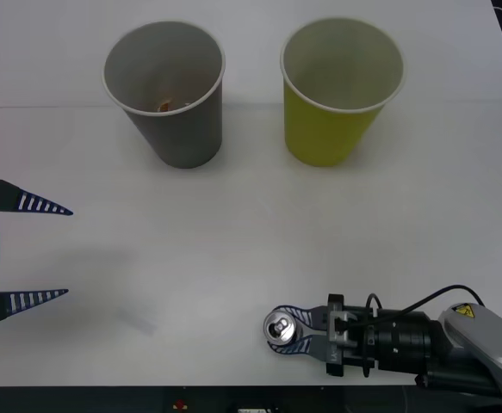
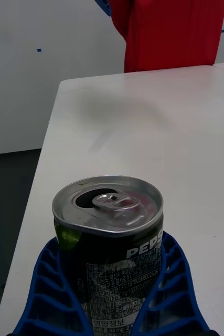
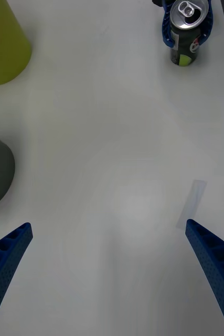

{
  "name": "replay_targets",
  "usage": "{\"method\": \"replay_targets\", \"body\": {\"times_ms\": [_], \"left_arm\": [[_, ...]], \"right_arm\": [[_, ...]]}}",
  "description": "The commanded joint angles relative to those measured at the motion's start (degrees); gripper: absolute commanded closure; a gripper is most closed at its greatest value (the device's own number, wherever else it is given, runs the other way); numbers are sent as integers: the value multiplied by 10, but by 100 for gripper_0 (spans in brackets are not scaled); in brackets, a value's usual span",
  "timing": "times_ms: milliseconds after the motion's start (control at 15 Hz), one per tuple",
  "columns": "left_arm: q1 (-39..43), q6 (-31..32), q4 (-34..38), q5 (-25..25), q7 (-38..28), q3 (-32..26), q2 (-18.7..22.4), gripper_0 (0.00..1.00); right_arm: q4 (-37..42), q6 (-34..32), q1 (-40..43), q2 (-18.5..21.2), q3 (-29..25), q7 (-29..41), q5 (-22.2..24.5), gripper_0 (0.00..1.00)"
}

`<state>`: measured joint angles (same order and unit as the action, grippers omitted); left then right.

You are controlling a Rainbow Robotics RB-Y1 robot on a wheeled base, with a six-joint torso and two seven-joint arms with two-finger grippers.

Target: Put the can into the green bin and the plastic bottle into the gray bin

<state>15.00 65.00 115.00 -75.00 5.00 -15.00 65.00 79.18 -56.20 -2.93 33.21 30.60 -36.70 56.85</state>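
We find two containers standing upright at the far side of the worktop (image 1: 251, 258). The gray bin (image 1: 166, 90) is on the left and the green bin (image 1: 341, 86) on the right, well apart from each other. Inside the gray bin we note a small brownish item at the bottom; we cannot tell what it is. The pale interior of the green bin shows nothing in it that we can make out.

The can (image 1: 280, 328) stands upright on the worktop near its front edge, right of centre. Its silver top faces up, with the pull tab in place and a dark opening beside it. The right hand (image 1: 287, 332) has its blue ribbed fingers (image 2: 49, 294) pressed against both sides of the can's dark body, pinching it around its middle. The can's base appears to rest on the surface.

The left hand (image 1: 48, 251) sits at the left edge of the worktop, fingers spread wide, holding nothing.

A broad stretch of bare white surface lies between the can and the two bins. A small strip of clear tape (image 3: 192, 202) lies flat on the worktop near the left hand. In the right wrist view the worktop's left-hand edge runs just beside the can, with dark floor below it.
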Motion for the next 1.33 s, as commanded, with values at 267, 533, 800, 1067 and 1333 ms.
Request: {"method": "replay_targets", "body": {"times_ms": [267, 533, 800, 1067, 1333], "left_arm": [[0, 0, 0, 0, 0, 0, 0, 0], [0, 0, 0, 0, 0, 0, 0, 0], [0, 0, 0, 0, 0, 0, 0, 0], [0, 0, 0, 0, 0, 0, 0, 0], [0, 0, 0, 0, 0, 0, 0, 0]], "right_arm": [[11, -5, -6, 19, -6, 23, -29, 100], [99, 0, 11, 64, -48, 153, 27, 100], [234, -1, 51, 99, -132, 345, 139, 100], [331, -11, 71, 104, -192, 521, 235, 100], [404, -22, 72, 104, -233, 683, 306, 100]]}}
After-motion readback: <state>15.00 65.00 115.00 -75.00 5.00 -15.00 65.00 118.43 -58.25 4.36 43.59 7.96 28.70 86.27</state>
